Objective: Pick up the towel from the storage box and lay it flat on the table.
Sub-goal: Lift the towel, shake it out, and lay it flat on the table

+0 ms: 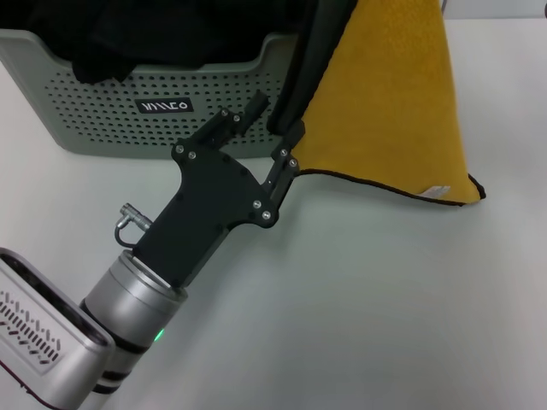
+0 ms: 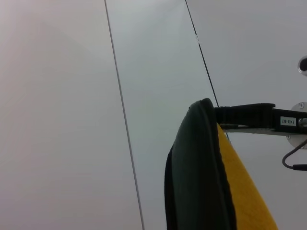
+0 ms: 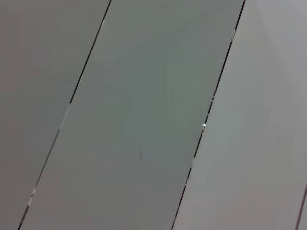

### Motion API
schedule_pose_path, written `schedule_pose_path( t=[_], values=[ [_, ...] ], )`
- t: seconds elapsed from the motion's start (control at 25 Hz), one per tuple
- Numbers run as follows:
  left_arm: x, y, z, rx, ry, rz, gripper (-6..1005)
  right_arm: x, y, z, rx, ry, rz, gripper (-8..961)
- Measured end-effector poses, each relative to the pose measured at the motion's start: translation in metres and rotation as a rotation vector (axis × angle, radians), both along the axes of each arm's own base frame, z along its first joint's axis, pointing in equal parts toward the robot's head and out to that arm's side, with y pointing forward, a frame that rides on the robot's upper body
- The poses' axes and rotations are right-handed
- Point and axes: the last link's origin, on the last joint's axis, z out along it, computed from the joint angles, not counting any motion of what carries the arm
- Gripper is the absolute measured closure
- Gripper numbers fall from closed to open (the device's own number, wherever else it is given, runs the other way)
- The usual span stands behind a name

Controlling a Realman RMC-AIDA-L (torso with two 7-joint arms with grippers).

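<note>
Towel handling is mid-way: your left end effector (image 1: 275, 128), just in front of the basket, has its black fingers part open at the near edge of the mustard-yellow soft cloth with thin black edging (image 1: 393, 111), where the grey reverse side folds over. The left wrist view shows that same fold of grey and yellow cloth standing up against a jaw. From your right end effector the towel hangs as a tall cone rising out of the head view's top, and its lower corner trails onto the plain white tabletop (image 1: 367, 307) on the right, a small white tag showing near that corner.

Behind the end effector sits the large sage-green perforated plastic storage box (image 1: 102, 102), black fabric (image 1: 145, 34) heaped inside it. The towel is out of the box and beside it.

Your right end effector shows at the right of the left wrist view, holding the cloth's top; its wrist camera sees only pale panels.

Watch the grip: it sits right at the hem, so a quick sideways pull could slip the cloth free. If you lower it without drawing the corners apart, it will likely land folded, grey side over yellow. A swing toward the box could drape the cloth over its rim.
</note>
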Motion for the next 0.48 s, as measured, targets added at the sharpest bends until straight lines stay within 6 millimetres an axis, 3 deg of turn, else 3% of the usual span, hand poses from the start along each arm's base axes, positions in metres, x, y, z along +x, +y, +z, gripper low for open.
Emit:
schedule_pose_path(
  t=[0.48],
  values=[
    [-0.004,-0.006,-0.015,-0.073,0.063,0.001,621,-0.003,-0.004,0.009,0.033,0.011,0.016,938]
  ],
)
